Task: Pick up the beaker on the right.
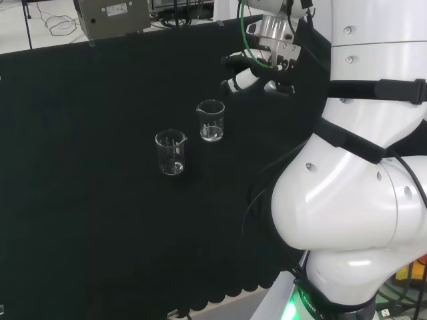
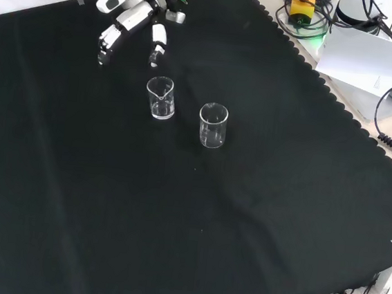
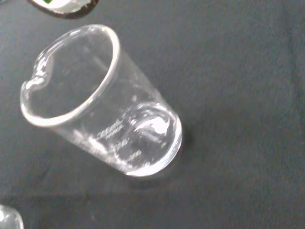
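Two clear beakers stand upright and apart mid-desk (image 2: 259, 215), with wide bare black cloth around them and the scalloped edge well away. The right beaker (image 1: 211, 121) in the head view sits just beside the hand (image 2: 128, 17), untouched. Fingers (image 2: 158, 45) hang relaxed, grasping nothing. Both beakers look empty, probably. The other beaker (image 1: 171, 152) stands to its left

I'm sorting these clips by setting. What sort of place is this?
Probably a robotics lab bench: two clear glass beakers stand on a black cloth, a robot hand hovers near them, and cables and equipment sit at the edge.
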### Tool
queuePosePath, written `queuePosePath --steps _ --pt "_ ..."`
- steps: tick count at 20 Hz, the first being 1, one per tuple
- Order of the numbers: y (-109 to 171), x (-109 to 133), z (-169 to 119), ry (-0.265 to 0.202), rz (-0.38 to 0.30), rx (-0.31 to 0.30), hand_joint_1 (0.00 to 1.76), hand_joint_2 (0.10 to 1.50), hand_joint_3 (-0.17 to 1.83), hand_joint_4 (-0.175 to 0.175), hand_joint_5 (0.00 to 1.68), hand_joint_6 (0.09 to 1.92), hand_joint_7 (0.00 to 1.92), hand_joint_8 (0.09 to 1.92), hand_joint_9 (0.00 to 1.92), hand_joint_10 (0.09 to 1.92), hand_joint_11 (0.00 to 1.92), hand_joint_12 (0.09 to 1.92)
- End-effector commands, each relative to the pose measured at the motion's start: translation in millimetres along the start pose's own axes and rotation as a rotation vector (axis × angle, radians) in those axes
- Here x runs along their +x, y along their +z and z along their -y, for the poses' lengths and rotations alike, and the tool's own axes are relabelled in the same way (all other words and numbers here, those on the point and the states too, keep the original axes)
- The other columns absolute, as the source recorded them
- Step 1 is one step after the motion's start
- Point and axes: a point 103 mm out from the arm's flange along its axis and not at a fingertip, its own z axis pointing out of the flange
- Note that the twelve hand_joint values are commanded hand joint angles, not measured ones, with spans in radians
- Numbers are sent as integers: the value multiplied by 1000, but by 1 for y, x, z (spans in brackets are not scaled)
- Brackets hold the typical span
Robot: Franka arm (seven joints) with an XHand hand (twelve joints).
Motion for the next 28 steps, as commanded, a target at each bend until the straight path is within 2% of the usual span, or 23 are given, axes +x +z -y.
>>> queuePosePath --steps 1,7,11,17,19,28 --pt "6 -1 29 -100 -28 -6 660 656 490 -19 274 87 53 562 214 687 0 1311" --pt "20 -1 47 -128 -8 -35 744 621 474 -15 297 87 68 568 216 685 0 1310" --pt "43 -1 41 -133 -59 -16 832 576 520 -8 317 87 71 569 219 677 0 1309" --pt "66 6 24 -174 -101 -39 863 537 581 -17 339 87 123 581 282 659 0 1350" --pt "77 4 17 -185 -143 -49 871 533 587 -21 367 87 148 590 291 657 0 1355" --pt "96 3 2 -209 -237 -67 918 526 601 -16 471 87 238 623 338 658 0 1370"
